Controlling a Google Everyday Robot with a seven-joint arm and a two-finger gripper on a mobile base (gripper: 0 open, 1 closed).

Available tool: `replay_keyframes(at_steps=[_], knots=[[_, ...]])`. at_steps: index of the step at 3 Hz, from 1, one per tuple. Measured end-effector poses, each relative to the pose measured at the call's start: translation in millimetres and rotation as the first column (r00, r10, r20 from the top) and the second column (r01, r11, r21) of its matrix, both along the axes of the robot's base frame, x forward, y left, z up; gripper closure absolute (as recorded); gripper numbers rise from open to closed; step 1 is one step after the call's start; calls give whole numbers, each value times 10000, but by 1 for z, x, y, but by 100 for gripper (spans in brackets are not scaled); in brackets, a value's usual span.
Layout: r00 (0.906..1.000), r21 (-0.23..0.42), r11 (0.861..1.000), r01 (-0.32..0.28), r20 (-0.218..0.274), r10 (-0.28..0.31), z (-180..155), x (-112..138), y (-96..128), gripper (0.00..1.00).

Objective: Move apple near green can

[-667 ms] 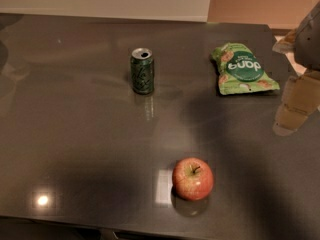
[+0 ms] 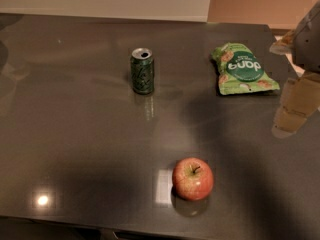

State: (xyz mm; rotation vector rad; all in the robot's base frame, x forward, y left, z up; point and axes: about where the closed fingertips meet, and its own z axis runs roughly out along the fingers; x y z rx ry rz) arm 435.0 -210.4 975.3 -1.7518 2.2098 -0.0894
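Note:
The red apple point(image 2: 193, 178), with yellowish patches and a short stem, sits on the dark table near its front edge, right of centre. The dark green can point(image 2: 142, 70) stands upright with a silver top, farther back and to the left of the apple, well apart from it. My gripper point(image 2: 296, 108) hangs at the right edge of the camera view, above the table's right side. It is far from the apple and holds nothing that I can see.
A flat light green snack bag point(image 2: 242, 69) lies at the back right, just left of the gripper. The glossy dark table point(image 2: 75, 134) has its front edge just below the apple and its right edge by the gripper.

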Motion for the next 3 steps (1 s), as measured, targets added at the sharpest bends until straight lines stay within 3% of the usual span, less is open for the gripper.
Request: replay_keyframes(at_steps=[1, 2, 3], knots=[[9977, 426, 9971, -626, -231, 636, -10, -8, 14, 0], [9845, 1035, 9813, -1623, -505, 1681, -27, -24, 41, 0], [9580, 1653, 9514, -2597, -804, 2754, -47, -45, 70, 0]])
